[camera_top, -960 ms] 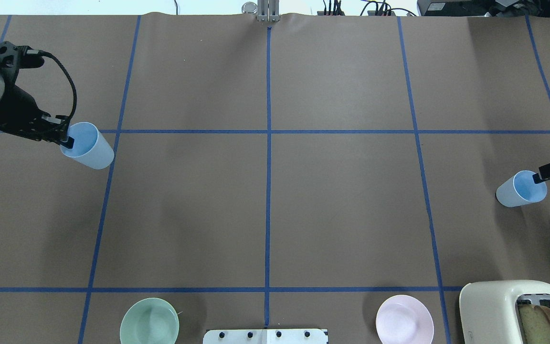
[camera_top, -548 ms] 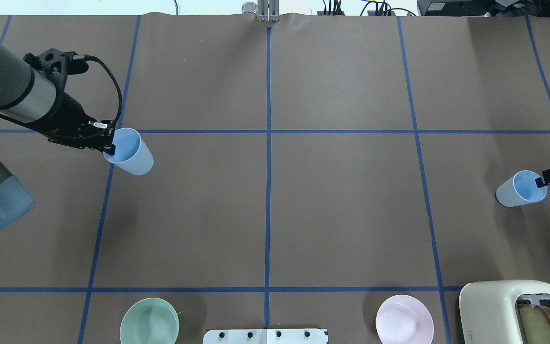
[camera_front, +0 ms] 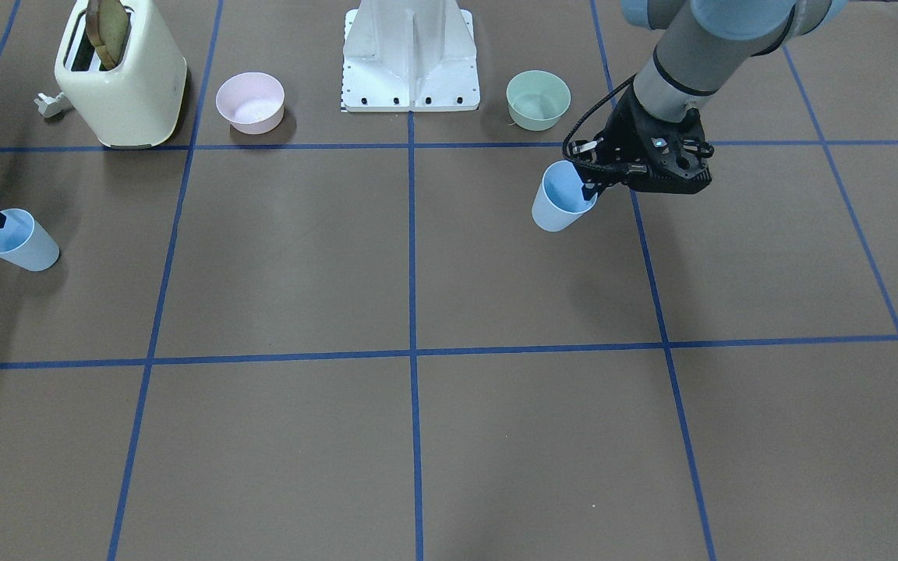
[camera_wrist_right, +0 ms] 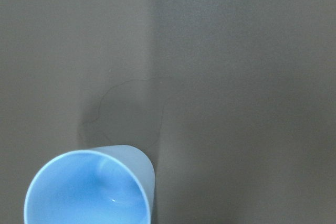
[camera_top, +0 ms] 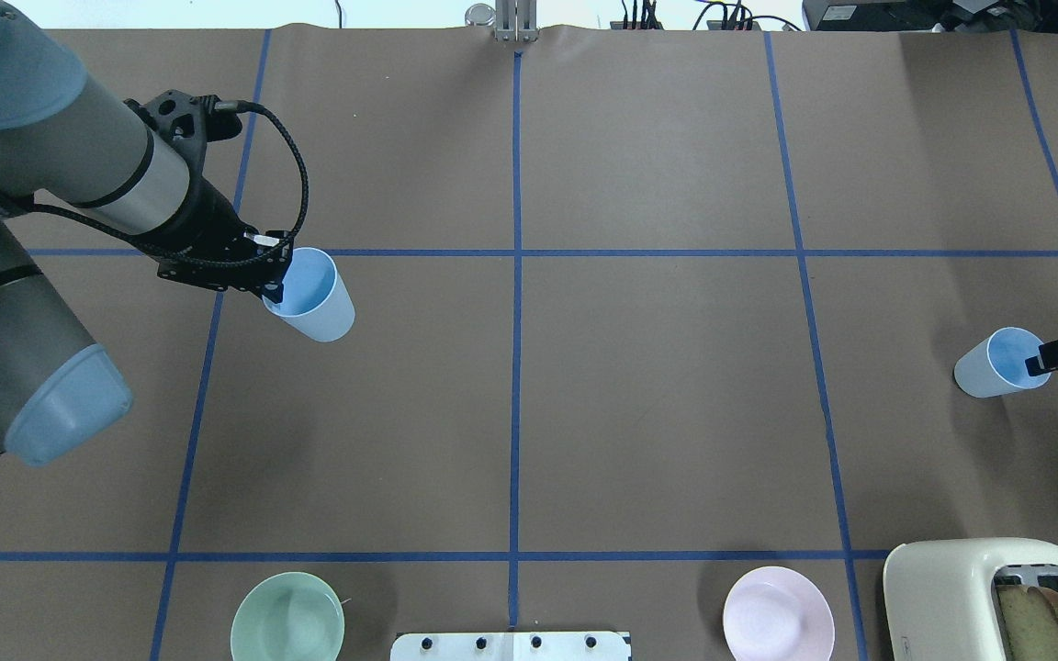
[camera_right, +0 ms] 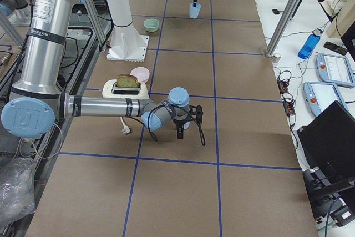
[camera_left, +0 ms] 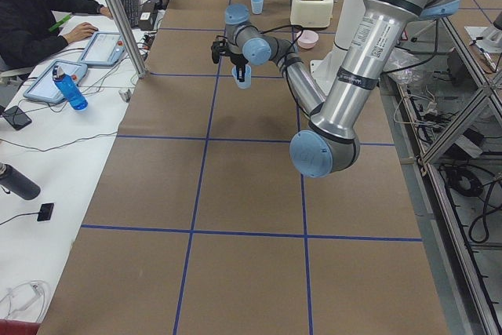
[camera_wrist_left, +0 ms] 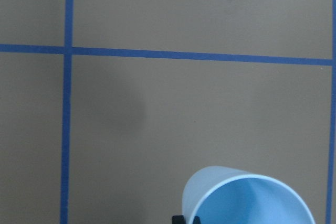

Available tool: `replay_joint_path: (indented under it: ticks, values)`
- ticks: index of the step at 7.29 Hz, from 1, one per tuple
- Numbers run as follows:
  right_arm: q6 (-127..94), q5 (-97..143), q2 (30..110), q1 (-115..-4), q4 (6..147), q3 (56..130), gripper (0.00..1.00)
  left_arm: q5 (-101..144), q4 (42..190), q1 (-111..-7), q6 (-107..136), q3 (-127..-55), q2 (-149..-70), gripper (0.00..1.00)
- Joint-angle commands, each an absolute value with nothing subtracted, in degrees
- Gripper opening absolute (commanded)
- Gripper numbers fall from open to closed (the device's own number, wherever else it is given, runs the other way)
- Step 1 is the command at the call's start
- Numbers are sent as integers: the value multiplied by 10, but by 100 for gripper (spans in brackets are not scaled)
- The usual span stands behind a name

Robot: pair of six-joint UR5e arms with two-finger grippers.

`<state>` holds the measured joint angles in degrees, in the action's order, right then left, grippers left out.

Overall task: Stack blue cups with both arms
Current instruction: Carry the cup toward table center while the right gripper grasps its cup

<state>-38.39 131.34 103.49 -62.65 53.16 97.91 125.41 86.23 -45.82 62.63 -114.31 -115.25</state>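
Observation:
My left gripper (camera_top: 274,292) is shut on the rim of one blue cup (camera_top: 310,296), one finger inside it, and holds it upright above the table, left of centre. The same cup (camera_front: 562,199) and gripper (camera_front: 591,191) show in the front view, and the cup (camera_wrist_left: 247,198) fills the bottom of the left wrist view. The other blue cup (camera_top: 996,364) stands on the table at the far right. My right gripper (camera_top: 1036,365) has a fingertip inside its rim. I cannot tell whether it is open or shut. This cup also shows in the right wrist view (camera_wrist_right: 89,187).
A green bowl (camera_top: 287,617) and a pink bowl (camera_top: 778,613) sit near the robot's edge, on either side of the white pedestal (camera_top: 511,645). A cream toaster (camera_top: 961,588) with bread stands at the near right corner. Blue tape lines divide the brown table cover.
My left arm has carried its blue cup to the right, toward the table's middle. My right gripper has shifted slightly at the other cup's rim; that cup has not moved.

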Motion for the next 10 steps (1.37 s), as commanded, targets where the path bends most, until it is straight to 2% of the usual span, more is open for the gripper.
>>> replay_joint_path:
  ticks: [1, 3, 4, 5, 6, 8, 10]
  values:
    - [-387, 1314, 1033, -623, 531, 981, 100, 1242, 860, -445, 637, -1147, -1156, 0]
    - [-390, 1308, 1021, -619, 533, 971, 100, 1241, 860, -439, 650, -1147, -1158, 0]
    - [-390, 1308, 1014, -619, 533, 964, 88, 1241, 860, -438, 650, -1147, -1160, 0]
    - [-391, 1307, 1014, -619, 533, 963, 20, 1241, 860, -438, 650, -1147, -1160, 0]
    - [-393, 1305, 1014, -619, 531, 963, 0, 1241, 860, -436, 651, -1147, -1161, 0]
    - [-407, 1310, 1011, -620, 531, 973, 0, 1228, 859, -405, 682, -1132, -1190, 0]
    - [-403, 1352, 989, -655, 559, 976, 0, 1182, 860, -366, 714, -1076, -1247, 0]
